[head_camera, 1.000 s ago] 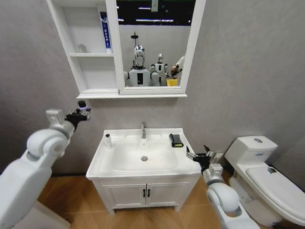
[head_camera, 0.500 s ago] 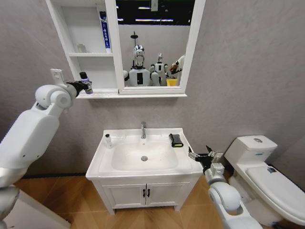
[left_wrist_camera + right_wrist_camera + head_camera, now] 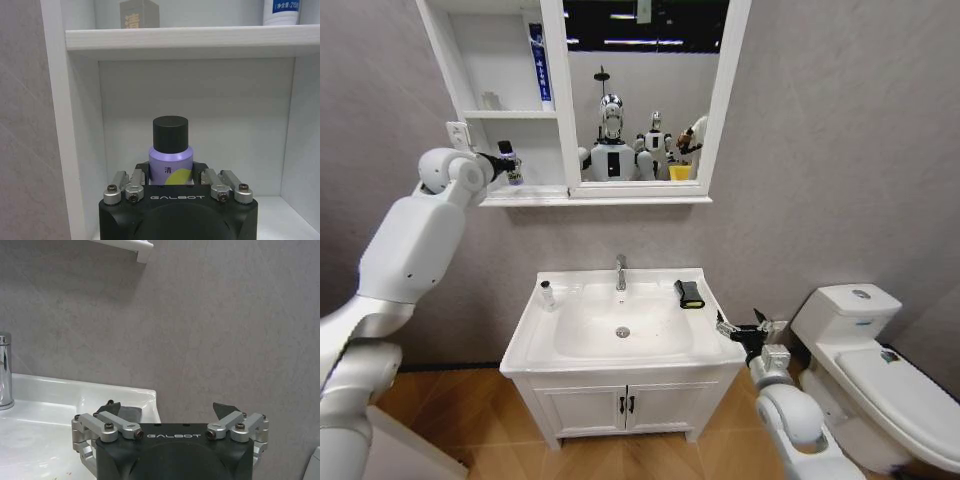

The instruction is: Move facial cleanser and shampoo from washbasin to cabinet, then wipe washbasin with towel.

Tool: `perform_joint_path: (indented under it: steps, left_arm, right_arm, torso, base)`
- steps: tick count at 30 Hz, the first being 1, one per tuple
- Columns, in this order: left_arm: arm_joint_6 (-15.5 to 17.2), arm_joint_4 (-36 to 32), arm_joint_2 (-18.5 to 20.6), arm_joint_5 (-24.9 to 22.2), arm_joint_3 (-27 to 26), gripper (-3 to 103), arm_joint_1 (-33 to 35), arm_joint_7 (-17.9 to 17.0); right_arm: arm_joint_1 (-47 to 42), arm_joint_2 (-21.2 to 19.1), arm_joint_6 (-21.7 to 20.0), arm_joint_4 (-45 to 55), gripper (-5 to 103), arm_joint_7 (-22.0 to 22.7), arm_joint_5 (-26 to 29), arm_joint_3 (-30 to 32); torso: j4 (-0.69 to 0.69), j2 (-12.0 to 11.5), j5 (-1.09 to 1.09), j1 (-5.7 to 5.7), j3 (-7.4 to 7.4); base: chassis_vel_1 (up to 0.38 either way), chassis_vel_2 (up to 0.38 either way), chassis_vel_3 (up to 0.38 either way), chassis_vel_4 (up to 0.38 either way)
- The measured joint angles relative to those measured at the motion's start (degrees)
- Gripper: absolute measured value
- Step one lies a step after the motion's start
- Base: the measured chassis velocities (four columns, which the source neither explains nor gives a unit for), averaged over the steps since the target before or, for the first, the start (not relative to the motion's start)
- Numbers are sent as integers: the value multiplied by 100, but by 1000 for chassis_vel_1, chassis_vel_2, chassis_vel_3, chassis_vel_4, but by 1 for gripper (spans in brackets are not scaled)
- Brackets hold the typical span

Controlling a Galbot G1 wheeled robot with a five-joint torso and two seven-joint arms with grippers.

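Note:
My left gripper [image 3: 505,165] is shut on a purple bottle with a black cap [image 3: 508,163], probably the shampoo, and holds it upright in the lower open shelf of the cabinet [image 3: 451,60]. The left wrist view has the bottle [image 3: 170,150] between the fingers, with the shelf's back wall behind it. A blue and white tube [image 3: 540,65], likely the facial cleanser, stands on the upper shelf. The black towel with a yellow edge [image 3: 689,294] lies on the back right of the washbasin [image 3: 533,325]. My right gripper [image 3: 738,328] hovers open off the washbasin's right edge.
A chrome tap [image 3: 621,272] rises at the back of the bowl. A small white bottle [image 3: 548,295] stands on the washbasin's left rim. A white toilet [image 3: 870,370] is to the right. The floor vanity doors [image 3: 630,405] sit below the basin. The mirror [image 3: 645,90] reflects robots.
My left arm has lifted the purple bottle up and to the right, from below the cabinet into its lower shelf. The right gripper has barely moved.

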Motion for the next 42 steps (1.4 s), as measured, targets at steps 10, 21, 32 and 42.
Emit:
perform_joint_path:
  steps: [10,21,32,42]
  left_arm:
    - [-27,479,-215,141,41,43,-156,110]
    - [-240,744,-386,560,47,57,-179,322]
    - [-351,595,-320,818,-20,93,-144,272]
    - [-110,-1468,742,29,-466,100,830,-549]
  right_arm:
    - [-37,-46,9,86,100,11,8,36]
    - [-71,-30,36,99,100,13,10,50]
    - [-84,-58,58,138,100,15,44,88]
    - [-82,-51,63,179,100,24,42,41]
  torso:
    - [0,0,0,-1,0]
    - [0,1,0,-1,0]
    - [-1,1,1,0,0]
    - [2,1,-1,-2,-2]
  base:
    - [0,0,0,0]
    - [0,0,0,0]
    - [0,0,0,0]
    - [0,0,0,0]
